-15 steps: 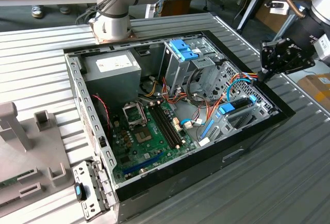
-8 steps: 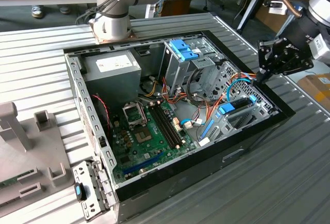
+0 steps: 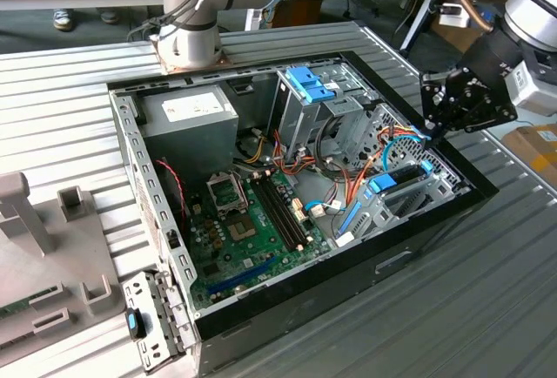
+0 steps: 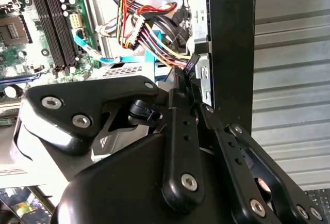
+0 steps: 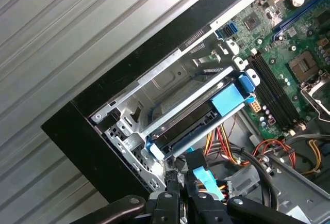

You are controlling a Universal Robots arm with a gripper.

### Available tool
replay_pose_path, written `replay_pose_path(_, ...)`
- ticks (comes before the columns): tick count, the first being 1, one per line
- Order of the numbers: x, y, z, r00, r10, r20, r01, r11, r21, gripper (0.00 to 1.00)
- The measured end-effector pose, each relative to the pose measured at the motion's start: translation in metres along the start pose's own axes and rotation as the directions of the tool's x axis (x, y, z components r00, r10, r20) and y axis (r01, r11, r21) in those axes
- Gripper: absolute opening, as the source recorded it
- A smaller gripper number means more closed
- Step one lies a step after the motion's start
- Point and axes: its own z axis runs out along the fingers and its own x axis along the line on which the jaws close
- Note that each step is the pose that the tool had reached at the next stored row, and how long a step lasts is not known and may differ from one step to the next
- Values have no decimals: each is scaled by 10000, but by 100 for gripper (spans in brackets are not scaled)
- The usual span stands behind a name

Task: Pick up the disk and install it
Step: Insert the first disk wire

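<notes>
The disk (image 5: pixel 225 100) sits in the drive cage (image 5: pixel 170 79) inside the computer case (image 5: pixel 93 146), beside the motherboard (image 5: pixel 289 53).

- A ribbed grey metal table (image 3: pixel 487 291) is the support.
- An open computer case (image 3: pixel 348 282) lies on its middle.
- The arm's base (image 3: pixel 190 47) stands behind the case.
- A grey fixture (image 3: pixel 52 256) and a metal bracket (image 3: pixel 152 317) lie at the exterior view's left.
</notes>
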Motion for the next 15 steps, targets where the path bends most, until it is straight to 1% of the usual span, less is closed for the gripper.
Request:
replay_pose_path(2,-2,2,1,9996,278,-45,-278,9996,2,16)
replay_pose_path(6,-13,9,2,9977,669,-100,-669,9978,16,16)
replay_pose_path(7,-36,28,1,9976,679,-103,-679,9977,19,16)
replay_pose_path(8,-115,91,-1,9976,679,-116,-679,9977,31,16)
replay_pose_path(9,-164,130,-3,9976,687,-121,-686,9976,36,16)
replay_pose_path(10,-194,154,-2,9973,718,-125,-718,9974,39,16)
replay_pose_path(12,-207,166,3,9968,791,-134,-790,9969,44,16)
replay_pose_path(13,-208,166,6,9954,942,-154,-941,9955,52,16)
replay_pose_path(14,-208,168,13,9918,1266,-190,-1265,9919,76,16)
replay_pose_path(15,-208,167,13,9904,1366,-202,-1365,9906,82,16)
